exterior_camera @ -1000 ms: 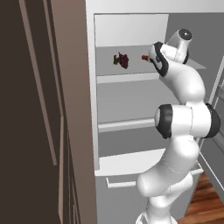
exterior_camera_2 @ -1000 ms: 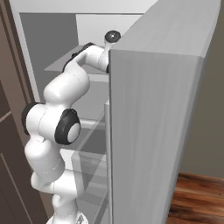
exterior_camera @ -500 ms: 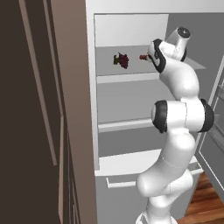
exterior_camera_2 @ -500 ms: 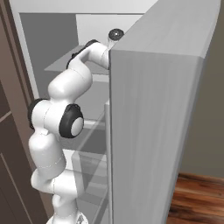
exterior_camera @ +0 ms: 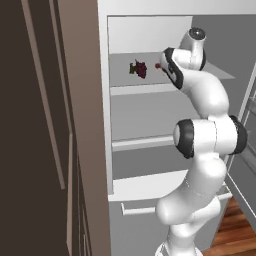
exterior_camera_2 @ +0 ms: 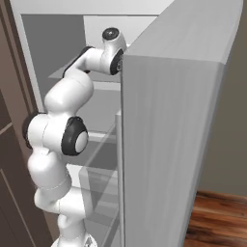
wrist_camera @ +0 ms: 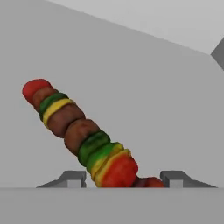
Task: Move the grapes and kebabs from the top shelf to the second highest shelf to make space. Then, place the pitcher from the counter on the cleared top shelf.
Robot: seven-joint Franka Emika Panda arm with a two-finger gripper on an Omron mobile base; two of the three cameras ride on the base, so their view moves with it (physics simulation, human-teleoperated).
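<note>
Hand view: we see the kebabs (wrist_camera: pixel 81 133) lying on the top shelf (wrist_camera: pixel 131 87), near end between the spread fingertips (wrist_camera: pixel 70 178) of the gripper (wrist_camera: pixel 121 179), apparently lined up to grasp. Grapes (exterior_camera: pixel 139 69) rest beside, same shelf.

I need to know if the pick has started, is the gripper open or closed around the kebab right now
Open. In the hand view the gripper has its fingertips spread wide, the kebabs lying between them, near end at the fingertips, already nudged along the shelf.

Flat, even rendered light; slight softness.
</note>
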